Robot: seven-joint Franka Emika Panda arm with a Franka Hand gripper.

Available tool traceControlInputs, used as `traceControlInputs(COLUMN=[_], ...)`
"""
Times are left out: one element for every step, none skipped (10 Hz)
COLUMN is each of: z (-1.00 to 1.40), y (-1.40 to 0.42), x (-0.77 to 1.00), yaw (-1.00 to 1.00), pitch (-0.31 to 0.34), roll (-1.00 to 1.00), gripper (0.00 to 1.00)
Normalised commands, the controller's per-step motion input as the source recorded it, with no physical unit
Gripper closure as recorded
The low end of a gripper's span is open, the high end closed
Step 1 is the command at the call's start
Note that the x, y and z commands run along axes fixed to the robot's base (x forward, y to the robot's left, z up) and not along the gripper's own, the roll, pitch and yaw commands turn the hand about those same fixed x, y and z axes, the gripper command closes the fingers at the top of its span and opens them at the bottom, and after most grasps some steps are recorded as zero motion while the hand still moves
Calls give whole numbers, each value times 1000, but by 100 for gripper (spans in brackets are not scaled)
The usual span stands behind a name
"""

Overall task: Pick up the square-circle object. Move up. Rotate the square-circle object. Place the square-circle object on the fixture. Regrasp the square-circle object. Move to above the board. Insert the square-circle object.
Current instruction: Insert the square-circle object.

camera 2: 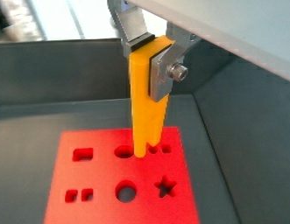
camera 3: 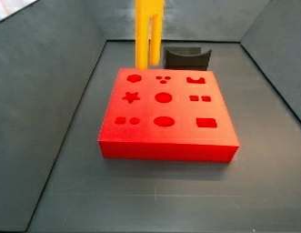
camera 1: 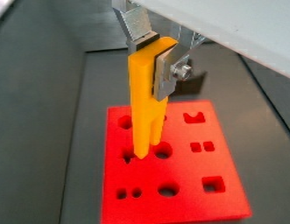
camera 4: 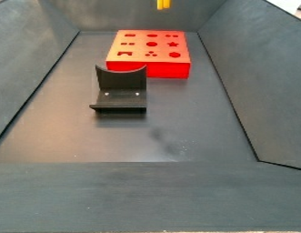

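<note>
Gripped right up against the lens in both wrist views, the square-circle object is hanging upright, its two prongs pointing down at the board. The pincer is clenching the peg's upper end between its silver plates, one finger showing its screws on the peg's side. The peg is sitting above the board, its prong tips still well above the top face.

Judging by this, the pick-up, the rotation, the rest on the fixture and the regrasp are looking finished: the fixture is standing bare, well apart from the peg. The move to above the board is looking done or nearly so, and the insertion itself is what is remaining.

Each wrist view is showing the grasp and the prongs against the cut-outs, which neither side view is giving: the pincer is out of frame in both. A side view is showing the peg coming down over the board's far edge with the fixture just behind. Another is showing only the peg's tip at the frame's top, above the board, with the whole bin floor spread out.
</note>
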Motion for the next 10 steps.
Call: traceControlInputs(z=[-240,-194,-160,-151,-200,-303,-326,-311,-369,-323], y=[-63,-34,-9,-26,0,0,-149,-397,-443,-306], x=[0,0,0,0,0,0,0,-97,-274,-489], yaw=[-971,-994,-1000,-997,-1000,-1000,-946,-654,-503,-434], pitch=[-26,-1,0,0,0,-19,0,0,0,0], roll=[-26,0,0,0,0,-11,-16,-14,-14,-21], gripper=[100,100,100,100,100,100,100,100,100,100])
